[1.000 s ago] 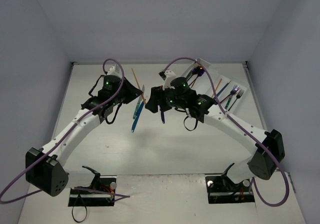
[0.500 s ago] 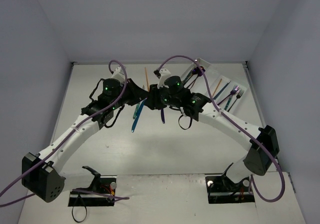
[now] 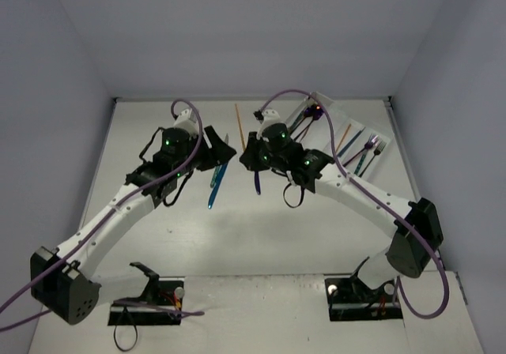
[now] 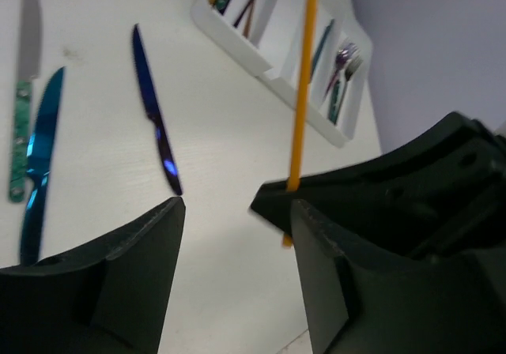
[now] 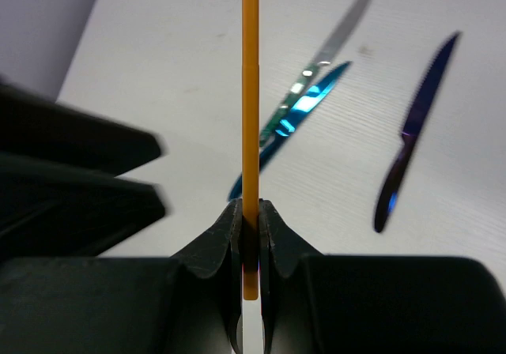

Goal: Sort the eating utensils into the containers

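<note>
Right gripper (image 5: pixel 250 212) jaws together, clamped on an orange chopstick (image 5: pixel 250 93) close to its lower end. Short stub out below the pads, long shaft up toward 12 o'clock in the right wrist view. Chopstick held off the table (image 3: pixel 261 227), clear of the other utensils.

Left gripper (image 4: pixel 237 212) jaws apart, nothing between the fingers (image 4: pixel 130 271). In the left wrist view, chopstick's bottom end just beside the finger at 4 o'clock, pinched in the black tip of the other arm's gripper. Contact with that left finger impossible to tell.

From above, both grippers nose to nose near the table's middle, the left one at 9 o'clock of the right one, chopstick rising between them toward 12 o'clock.

Three knives loose on the table at 6 o'clock of the grippers. Teal knife (image 3: pixel 213 184) under the left gripper, dark blue knife (image 3: pixel 256 182) under the right gripper. Silver knife (image 4: pixel 22 93) with a green patterned handle just beside the teal one, at 9 o'clock of it in the left wrist view, nearly parallel to it. Dark blue knife apart from both.

White cutlery tray (image 4: pixel 237 42) at 2 o'clock of the right gripper, set at an angle near the table's far right corner. Purple forks (image 4: pixel 345 60) in its outermost compartment at the 3 o'clock end. Slim orange piece (image 3: pixel 343 137) in a compartment further in. Contents at the 12 o'clock end partly hidden by the right arm.
</note>
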`<state>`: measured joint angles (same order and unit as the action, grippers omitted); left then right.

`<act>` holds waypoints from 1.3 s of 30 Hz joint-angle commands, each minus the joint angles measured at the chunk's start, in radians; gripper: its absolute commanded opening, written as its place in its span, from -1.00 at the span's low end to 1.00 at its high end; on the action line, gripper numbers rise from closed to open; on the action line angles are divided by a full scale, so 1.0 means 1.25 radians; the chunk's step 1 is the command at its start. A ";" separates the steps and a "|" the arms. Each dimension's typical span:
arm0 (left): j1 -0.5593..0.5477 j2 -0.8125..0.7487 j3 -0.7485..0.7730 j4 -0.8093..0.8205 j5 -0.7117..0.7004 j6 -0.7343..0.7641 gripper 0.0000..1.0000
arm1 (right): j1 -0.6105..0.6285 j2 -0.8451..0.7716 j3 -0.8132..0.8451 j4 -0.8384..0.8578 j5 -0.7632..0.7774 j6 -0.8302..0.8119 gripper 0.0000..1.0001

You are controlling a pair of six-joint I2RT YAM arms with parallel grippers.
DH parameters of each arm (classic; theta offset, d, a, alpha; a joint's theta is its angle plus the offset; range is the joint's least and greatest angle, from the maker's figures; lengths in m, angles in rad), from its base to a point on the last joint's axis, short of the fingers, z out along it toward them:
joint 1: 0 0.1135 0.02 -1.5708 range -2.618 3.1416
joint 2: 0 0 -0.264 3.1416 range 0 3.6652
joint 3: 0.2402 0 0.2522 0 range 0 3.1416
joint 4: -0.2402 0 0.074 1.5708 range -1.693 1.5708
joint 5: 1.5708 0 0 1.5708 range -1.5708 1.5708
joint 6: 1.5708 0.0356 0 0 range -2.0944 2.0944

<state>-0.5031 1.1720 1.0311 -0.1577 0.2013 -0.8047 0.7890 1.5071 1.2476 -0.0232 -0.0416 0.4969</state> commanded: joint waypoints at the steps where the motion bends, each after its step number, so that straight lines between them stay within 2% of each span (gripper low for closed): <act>1: -0.001 -0.081 0.022 -0.163 -0.184 0.129 0.25 | -0.104 -0.034 -0.052 -0.012 0.137 0.052 -1.00; 5: 0.001 -0.140 0.016 -0.298 -0.358 0.228 0.46 | -0.240 -0.005 -0.061 -0.050 0.205 0.035 -1.00; 10: 0.006 -0.235 -0.015 -0.403 -0.441 0.274 0.65 | -0.377 0.087 -0.007 -0.074 0.267 0.039 -1.00; 15: 0.009 -0.315 -0.057 -0.454 -0.455 0.269 0.72 | -0.481 0.235 0.084 -0.087 0.273 0.054 -1.00; 23: 0.011 -0.358 -0.075 -0.497 -0.437 0.254 0.75 | -0.528 0.387 0.184 -0.098 0.275 0.070 -0.96; 26: 0.011 -0.356 -0.076 -0.501 -0.424 0.257 0.75 | -0.529 0.394 0.180 -0.107 0.281 0.080 -0.81; 30: 0.011 -0.338 -0.069 -0.499 -0.425 0.267 0.75 | -0.529 0.361 0.170 -0.115 0.295 0.063 -0.21; 32: 0.011 -0.323 -0.063 -0.498 -0.426 0.276 0.75 | -0.525 0.337 0.172 -0.124 0.301 0.050 -0.05; 34: 0.011 -0.309 -0.053 -0.497 -0.425 0.284 0.76 | -0.514 0.305 0.176 -0.137 0.310 0.037 0.04; 39: 0.011 -0.281 -0.027 -0.495 -0.423 0.293 0.76 | -0.422 0.241 0.186 -0.149 0.321 -0.028 0.01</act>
<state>-0.4961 0.7934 0.9249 -0.7924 -0.3256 -0.4681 0.1563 1.9589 1.4273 -0.2046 0.3165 0.5304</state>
